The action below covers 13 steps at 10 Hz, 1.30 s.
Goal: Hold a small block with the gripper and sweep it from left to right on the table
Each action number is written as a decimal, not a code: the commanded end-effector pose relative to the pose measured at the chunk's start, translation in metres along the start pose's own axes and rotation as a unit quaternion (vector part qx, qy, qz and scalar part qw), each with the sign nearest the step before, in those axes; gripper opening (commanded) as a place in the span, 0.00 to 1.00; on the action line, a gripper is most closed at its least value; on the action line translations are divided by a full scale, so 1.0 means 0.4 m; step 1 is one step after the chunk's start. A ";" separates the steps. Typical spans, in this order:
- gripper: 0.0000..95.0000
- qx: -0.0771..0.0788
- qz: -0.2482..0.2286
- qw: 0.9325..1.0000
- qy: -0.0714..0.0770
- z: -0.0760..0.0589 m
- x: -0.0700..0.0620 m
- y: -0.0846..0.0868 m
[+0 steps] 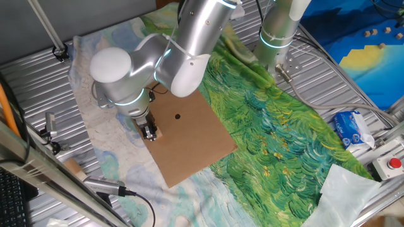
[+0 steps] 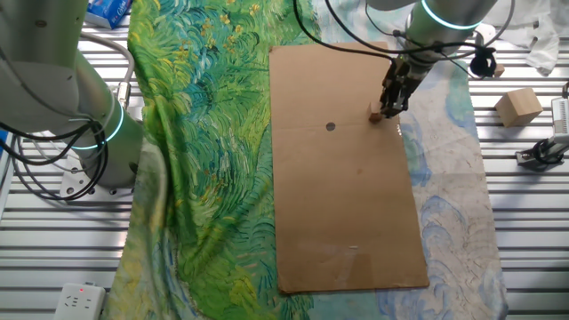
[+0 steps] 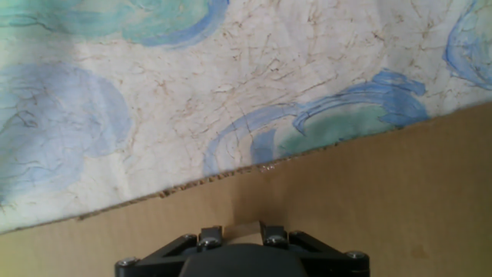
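Note:
The small block (image 2: pixel 376 113) is a tiny light-tan wooden cube held between my black fingers, resting on the brown cardboard sheet (image 2: pixel 342 196) near its edge beside the pale blue swirl cloth (image 2: pixel 444 187). My gripper (image 2: pixel 388 105) is shut on it, pointing straight down. In one fixed view the gripper (image 1: pixel 150 132) and block (image 1: pixel 157 134) sit at the cardboard's left edge (image 1: pixel 189 142). In the hand view the block (image 3: pixel 241 231) shows as a tan sliver between the fingers (image 3: pixel 210 234), against the cardboard (image 3: pixel 369 192) and below the cloth (image 3: pixel 192 100).
A black dot (image 2: pixel 331 126) marks the cardboard. A green swirl cloth (image 2: pixel 209 151) lies beside it. A larger tan wooden piece (image 2: pixel 518 106) sits on the ribbed metal table (image 2: pixel 524 222). The other upright silver arm (image 2: pixel 80 116) stands at the side. A tissue pack (image 1: pixel 351 128) lies near the edge.

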<state>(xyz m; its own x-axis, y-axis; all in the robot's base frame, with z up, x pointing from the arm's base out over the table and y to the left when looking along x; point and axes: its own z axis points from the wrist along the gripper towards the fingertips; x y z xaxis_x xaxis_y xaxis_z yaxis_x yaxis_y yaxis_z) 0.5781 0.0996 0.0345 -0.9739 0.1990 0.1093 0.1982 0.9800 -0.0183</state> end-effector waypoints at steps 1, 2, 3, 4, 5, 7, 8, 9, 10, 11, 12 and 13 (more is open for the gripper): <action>0.00 0.000 -0.002 1.000 -0.001 0.013 -0.006 0.003; 0.00 0.000 -0.001 1.000 0.000 0.013 -0.006 0.004; 0.00 0.002 -0.001 1.000 0.001 0.013 -0.006 0.004; 0.00 0.001 -0.001 1.000 0.001 0.013 -0.006 0.004; 0.00 0.001 -0.001 1.000 0.001 0.013 -0.006 0.004; 0.00 0.002 -0.003 1.000 0.001 0.013 -0.006 0.004; 0.00 0.002 -0.003 1.000 0.000 0.013 -0.006 0.004; 0.00 0.003 -0.002 1.000 0.000 0.013 -0.006 0.004; 0.00 0.003 -0.002 1.000 0.000 0.013 -0.006 0.004; 0.00 0.003 -0.002 1.000 0.000 0.013 -0.006 0.004; 0.00 0.004 -0.004 1.000 0.000 0.013 -0.006 0.004; 0.20 0.006 -0.010 1.000 0.000 0.013 -0.006 0.004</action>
<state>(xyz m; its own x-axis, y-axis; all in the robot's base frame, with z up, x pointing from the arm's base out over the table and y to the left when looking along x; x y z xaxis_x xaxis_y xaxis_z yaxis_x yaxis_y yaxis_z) 0.5804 0.1011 0.0347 -0.9778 0.1783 0.1097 0.1765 0.9840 -0.0262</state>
